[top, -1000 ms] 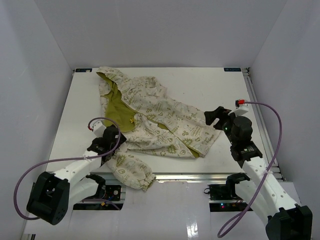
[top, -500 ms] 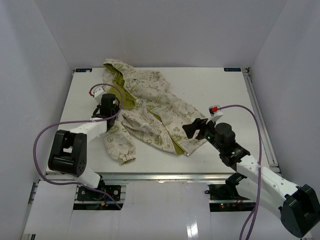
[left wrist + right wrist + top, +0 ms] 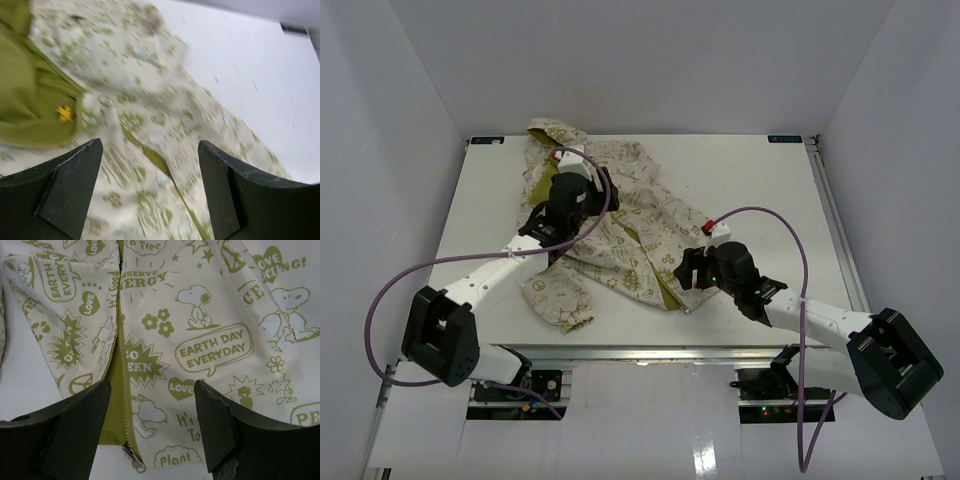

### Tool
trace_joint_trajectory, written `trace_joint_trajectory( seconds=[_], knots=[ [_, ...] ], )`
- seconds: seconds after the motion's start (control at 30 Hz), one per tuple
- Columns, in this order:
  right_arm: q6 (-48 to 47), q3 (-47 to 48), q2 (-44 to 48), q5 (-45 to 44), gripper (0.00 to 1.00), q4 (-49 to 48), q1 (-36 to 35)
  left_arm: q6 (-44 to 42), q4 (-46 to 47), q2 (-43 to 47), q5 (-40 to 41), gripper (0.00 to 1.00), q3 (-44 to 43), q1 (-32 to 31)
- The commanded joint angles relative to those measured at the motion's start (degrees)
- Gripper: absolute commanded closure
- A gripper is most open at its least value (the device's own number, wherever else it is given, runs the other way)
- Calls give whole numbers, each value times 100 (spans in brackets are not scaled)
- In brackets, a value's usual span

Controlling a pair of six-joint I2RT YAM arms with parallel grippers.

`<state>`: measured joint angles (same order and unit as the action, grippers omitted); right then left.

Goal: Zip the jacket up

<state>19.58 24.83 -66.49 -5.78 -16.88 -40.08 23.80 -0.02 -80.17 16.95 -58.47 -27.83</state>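
Shows the jacket (image 3: 630, 225) sprawled diagonally across the white table (image 3: 760, 180), jaws of the left arm (image 3: 485, 268) over its upper part near the hood (image 3: 552, 135), jaws of the right arm (image 3: 820, 320) at its lower hem (image 3: 665, 292).

White table (image 3: 750, 185) in the middle, flat & plain. Pale grey walls on 3 sides, close like a box: back wall (image 3: 640, 60), left wall (image 3: 375, 170), right wall (image 3: 910, 170). A metal rail (image 3: 690, 352) runs along the near edge & a side rail (image 3: 832, 215) runs down the right. Small blue tag (image 3: 785, 139) at the far right corner. The floor (image 3: 650, 430) below is white & shiny w/ bright spots of light on it. Light is soft & even.
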Motion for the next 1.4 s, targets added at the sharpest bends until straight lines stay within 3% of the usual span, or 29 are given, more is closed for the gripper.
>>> trace_joint_trajectory(
  seconds=[0.0,0.13,0.37,0.4,0.47,0.53,0.6,0.83,0.97,1.0,1.1,1.17,1.27,1.37],
  knots=[
    [-418,397,-286,40,28,-131,-140,52,-443,441,-294,14,786,-407],
    [-470,481,-643,-216,30,-74,-311,246,-51,233,-273,15,1456,-478],
    [-473,436,-569,-153,29,-164,-382,559,-199,-630,-230,20,1438,-494],
    [-473,423,-540,-140,29,-189,-388,565,-221,-718,-245,29,1448,-504],
    [-476,414,-494,-122,29,-216,-401,612,-333,-728,-191,69,1484,-507],
    [-491,436,-487,-126,29,-183,-413,751,-607,-522,41,100,1562,-513],
    [-508,461,-487,-160,29,-157,-418,855,-718,-28,217,100,1746,-513],
    [-487,420,-458,-151,29,-280,-495,1556,-473,3030,425,100,3667,-530],
    [-479,478,-477,-238,29,-209,-553,1960,-742,4156,461,98,4136,-530],
    [-467,479,-471,-232,29,-203,-554,2040,-773,4331,473,88,4198,-530],
    [-455,457,-417,-226,28,-206,-558,2163,-982,4621,599,44,4220,-530],
    [-455,437,-396,-237,28,-213,-562,2181,-1054,4719,751,24,4164,-530],
    [-450,417,-391,-243,27,-230,-577,2198,-1106,4598,1246,17,3789,-525],
    [-446,408,-403,-222,27,-240,-580,2204,-1127,3695,1790,16,2967,-437]
  ],
)
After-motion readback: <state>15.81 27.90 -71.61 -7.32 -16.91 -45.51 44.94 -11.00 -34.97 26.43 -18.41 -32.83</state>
